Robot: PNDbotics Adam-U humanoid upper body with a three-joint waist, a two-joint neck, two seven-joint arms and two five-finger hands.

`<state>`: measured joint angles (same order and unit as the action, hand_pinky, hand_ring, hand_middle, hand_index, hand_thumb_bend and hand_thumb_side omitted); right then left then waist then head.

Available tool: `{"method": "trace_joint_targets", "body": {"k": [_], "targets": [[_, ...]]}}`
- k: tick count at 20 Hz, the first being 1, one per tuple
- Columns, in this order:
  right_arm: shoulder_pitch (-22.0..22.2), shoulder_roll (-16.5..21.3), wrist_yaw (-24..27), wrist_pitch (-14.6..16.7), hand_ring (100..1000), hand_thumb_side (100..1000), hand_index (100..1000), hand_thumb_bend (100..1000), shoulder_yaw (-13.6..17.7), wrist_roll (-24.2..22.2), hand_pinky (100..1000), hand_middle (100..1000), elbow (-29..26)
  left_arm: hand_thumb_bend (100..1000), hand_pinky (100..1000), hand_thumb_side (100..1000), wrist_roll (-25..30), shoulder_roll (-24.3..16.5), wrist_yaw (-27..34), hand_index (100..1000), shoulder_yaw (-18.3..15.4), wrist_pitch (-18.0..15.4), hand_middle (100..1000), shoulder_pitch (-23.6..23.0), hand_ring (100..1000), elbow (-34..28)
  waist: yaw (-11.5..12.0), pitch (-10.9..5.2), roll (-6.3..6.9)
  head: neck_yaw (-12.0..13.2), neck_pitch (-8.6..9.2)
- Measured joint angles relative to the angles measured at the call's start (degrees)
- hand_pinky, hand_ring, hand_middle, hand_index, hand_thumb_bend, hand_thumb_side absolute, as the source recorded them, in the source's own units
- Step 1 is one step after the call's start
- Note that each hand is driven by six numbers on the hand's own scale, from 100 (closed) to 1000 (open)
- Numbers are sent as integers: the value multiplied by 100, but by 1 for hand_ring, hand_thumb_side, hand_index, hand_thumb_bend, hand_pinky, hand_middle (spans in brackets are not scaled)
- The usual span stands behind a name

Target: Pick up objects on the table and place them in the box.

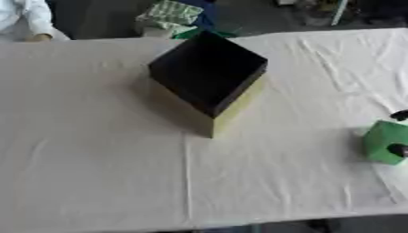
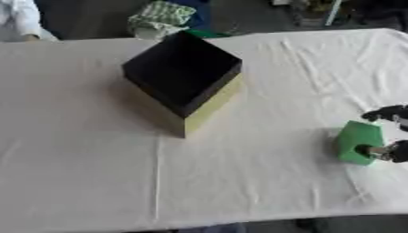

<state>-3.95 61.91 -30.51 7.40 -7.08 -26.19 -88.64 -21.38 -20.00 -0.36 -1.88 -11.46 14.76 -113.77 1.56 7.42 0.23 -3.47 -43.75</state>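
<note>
Pickup step is looking underway. Right robot hand (image 2: pixel 390 136) is entering at the right edge of the right eye view, dark fingers (image 2: pixel 382 112) sitting just above the green block (image 2: pixel 356 142) and another dark part with a silver tip (image 2: pixel 376 150) touching its near side. Fingers are appearing to bracket the block, but I am judging the robot hand to be not yet grasping it, though most of the hand is running off-frame. Block is lying on the white cloth of the bench (image 2: pixel 239 182), not visibly lifted.

Box (image 2: pixel 181 75), open-topped with dark interior and pale yellow-green outer walls, is standing well away from the robot hand, up and to its left, turned corner-on to the robot.

Next move, by my judgement, is calling for closing the fingers on the block, then a lift clear of the cloth, then a carry leftward and away, high enough to clear the box rim before releasing.

Left robot hand is not showing in either view.

Labels or writing: none readable anywhere.
</note>
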Motion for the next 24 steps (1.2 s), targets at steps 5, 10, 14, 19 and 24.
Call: {"method": "trace_joint_targets", "body": {"k": [5,10,14,19,24], "targets": [[-117,-64,-217,37,948,837,996,432,-114,-54,996,881,182,212,639,940,2,44,15,725,0,-2,592,13,708,0,17,16,-1,-21,0],[-195,-125,-328,48,939,836,991,429,-185,-77,989,865,368,211,639,942,5,47,34,724,1,-1,591,14,708,0,23,41,0,-27,0],[-249,-164,-365,65,897,819,966,381,-220,-91,962,813,443,210,639,943,9,50,41,724,1,0,591,16,708,0,25,64,3,-52,0],[-266,-211,-208,84,773,714,852,247,-212,-23,901,687,413,210,639,943,22,77,52,723,1,13,591,16,708,0,20,66,3,-62,0],[-286,-215,-104,-120,719,551,790,193,-162,265,878,607,266,209,639,944,30,94,59,724,2,21,591,16,709,0,21,67,1,-62,0]]}}
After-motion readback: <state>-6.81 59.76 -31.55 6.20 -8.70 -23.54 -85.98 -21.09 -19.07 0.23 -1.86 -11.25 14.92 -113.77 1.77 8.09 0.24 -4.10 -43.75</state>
